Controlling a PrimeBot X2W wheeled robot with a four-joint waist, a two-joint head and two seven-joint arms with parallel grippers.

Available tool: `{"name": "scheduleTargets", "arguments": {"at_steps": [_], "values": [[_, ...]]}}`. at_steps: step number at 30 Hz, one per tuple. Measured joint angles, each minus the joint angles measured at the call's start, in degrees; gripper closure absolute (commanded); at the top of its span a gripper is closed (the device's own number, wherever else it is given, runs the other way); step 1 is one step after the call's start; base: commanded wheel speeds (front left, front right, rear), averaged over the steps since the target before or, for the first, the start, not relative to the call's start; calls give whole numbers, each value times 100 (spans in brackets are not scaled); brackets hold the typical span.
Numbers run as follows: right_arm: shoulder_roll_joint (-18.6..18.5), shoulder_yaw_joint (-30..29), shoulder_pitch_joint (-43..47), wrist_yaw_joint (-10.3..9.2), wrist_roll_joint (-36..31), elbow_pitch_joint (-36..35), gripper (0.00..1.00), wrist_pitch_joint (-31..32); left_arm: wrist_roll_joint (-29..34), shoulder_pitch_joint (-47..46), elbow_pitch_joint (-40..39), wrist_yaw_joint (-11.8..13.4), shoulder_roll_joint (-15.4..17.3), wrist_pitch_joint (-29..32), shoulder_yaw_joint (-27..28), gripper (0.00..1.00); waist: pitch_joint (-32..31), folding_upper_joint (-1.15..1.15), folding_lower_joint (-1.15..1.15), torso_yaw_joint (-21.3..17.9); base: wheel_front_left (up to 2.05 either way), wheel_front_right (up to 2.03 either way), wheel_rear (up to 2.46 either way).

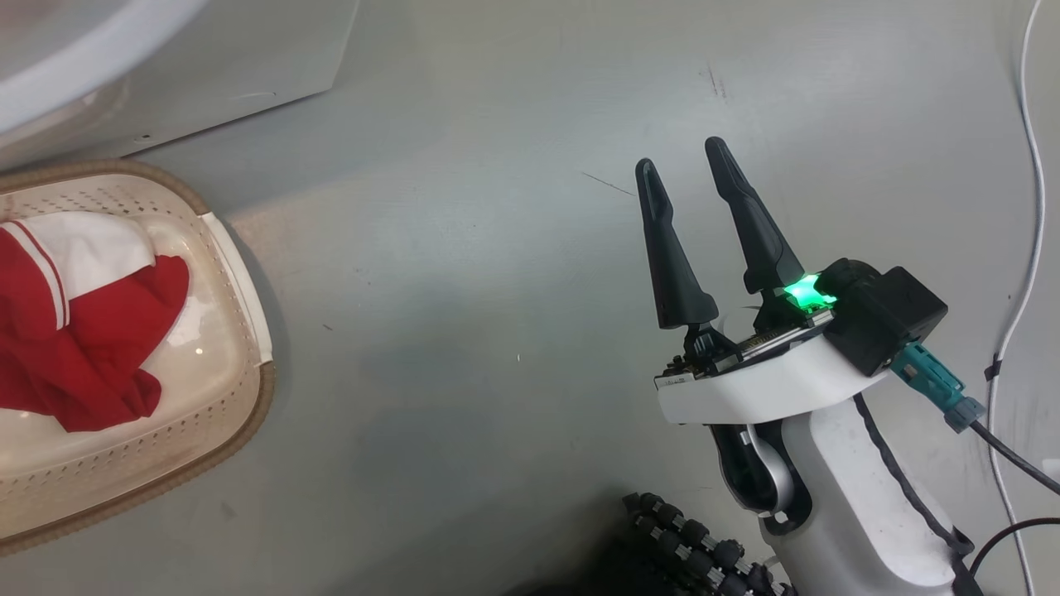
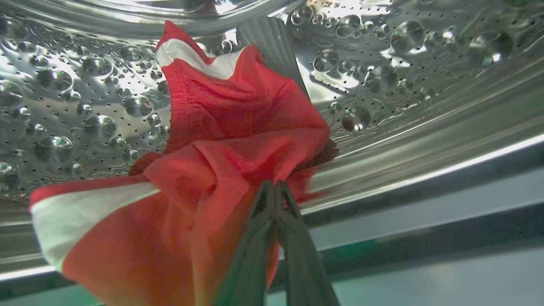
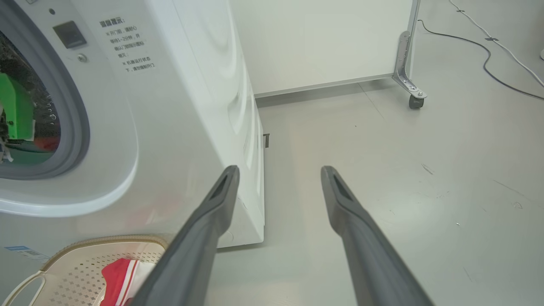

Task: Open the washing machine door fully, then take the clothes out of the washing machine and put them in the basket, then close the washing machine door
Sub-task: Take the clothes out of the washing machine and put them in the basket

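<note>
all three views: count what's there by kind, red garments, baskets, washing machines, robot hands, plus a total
red garments: 2
basket: 1
washing machine: 1
hands: 2, left hand, right hand
total: 6

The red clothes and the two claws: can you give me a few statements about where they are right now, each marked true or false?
1. The left gripper is shut on a red garment inside the steel drum. True.
2. The basket is empty. False: a red and white garment lies in it.
3. The right gripper is open and holds nothing. True.
4. The right gripper reaches into the drum. False: it is over the bare floor, off to the side of the washing machine.
</note>
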Motion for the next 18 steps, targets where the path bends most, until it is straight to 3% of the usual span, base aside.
{"name": "scheduleTargets", "arguments": {"at_steps": [18], "values": [[-2, -107, -168, -36, -156, 112, 0, 0, -204, 58, -376, -11, -292, -1307, 168, 100, -121, 0, -1, 275, 0, 0, 0]]}}
